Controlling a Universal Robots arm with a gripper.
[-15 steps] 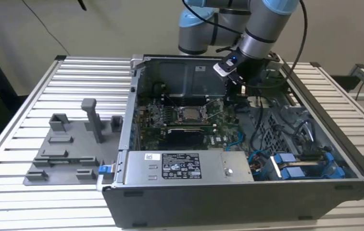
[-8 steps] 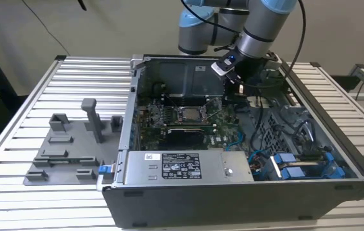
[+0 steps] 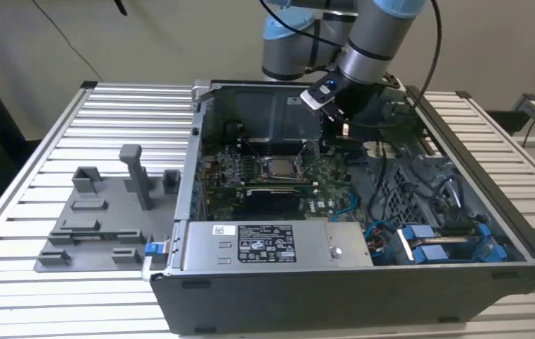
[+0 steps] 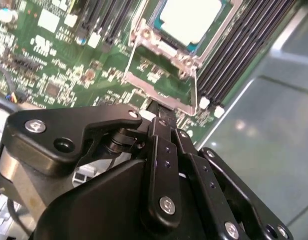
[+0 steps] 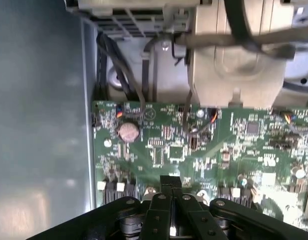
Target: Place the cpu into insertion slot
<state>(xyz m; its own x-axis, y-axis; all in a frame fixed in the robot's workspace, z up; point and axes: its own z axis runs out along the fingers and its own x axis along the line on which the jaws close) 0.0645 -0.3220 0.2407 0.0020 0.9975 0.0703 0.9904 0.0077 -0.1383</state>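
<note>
An open computer case (image 3: 343, 296) lies on a slatted table (image 3: 41, 120), with a robot arm reaching in from above. In the second wrist view, the cpu (image 4: 190, 17) shows as a pale square lying inside the shiny frame of the insertion slot (image 4: 144, 35) on the green circuit board (image 4: 59, 65). The gripper (image 4: 158, 112) hangs above the board, apart from the slot and on the side where the slot's hinged clamp plate (image 4: 154, 92) appears to lie folded open. Its fingers are pressed together, and you can see nothing between them.

The chip looks placed, but you cannot tell whether it sits flush. If one corner rides on the frame's edge, the chip could lie crooked on the contacts beneath it.

The clamp plate appears to lie between the fingertips and the slot. A low sideways move could catch it and jolt the chip.

The long black memory strips (image 4: 243, 45) run just beside the slot. In the first wrist view, loose cables (image 5: 119, 65) cross near the board's edge. Either could snag the wide black linkage of the gripper.
</note>
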